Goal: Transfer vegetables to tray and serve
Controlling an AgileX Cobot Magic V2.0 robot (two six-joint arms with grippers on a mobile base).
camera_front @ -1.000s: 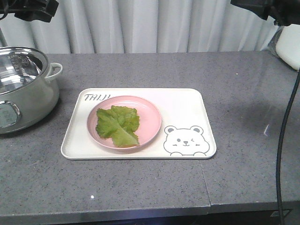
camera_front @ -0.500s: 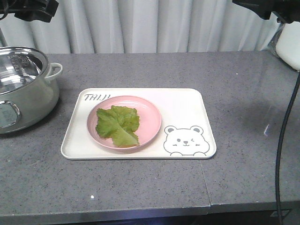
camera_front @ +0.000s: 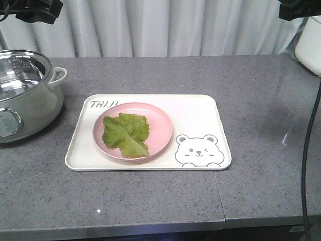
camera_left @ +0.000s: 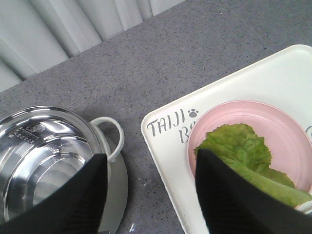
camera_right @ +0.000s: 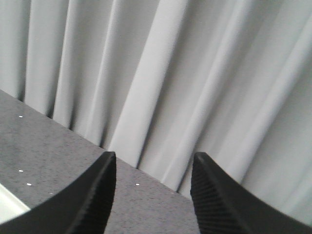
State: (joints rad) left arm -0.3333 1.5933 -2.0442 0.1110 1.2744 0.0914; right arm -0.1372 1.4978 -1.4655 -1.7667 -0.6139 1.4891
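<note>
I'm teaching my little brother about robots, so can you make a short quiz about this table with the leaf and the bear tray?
1. True or false: the lettuce leaf lies on the pink plate.
2. In the front view, what stands on the counter to the left of the tray? A) a steel pot B) a blue cup C) a bottle
3. Fill in the gap: the left hand holds nothing and its fingers are ____ (open or shut).

Key: 1 true. 2 A. 3 open.
</note>
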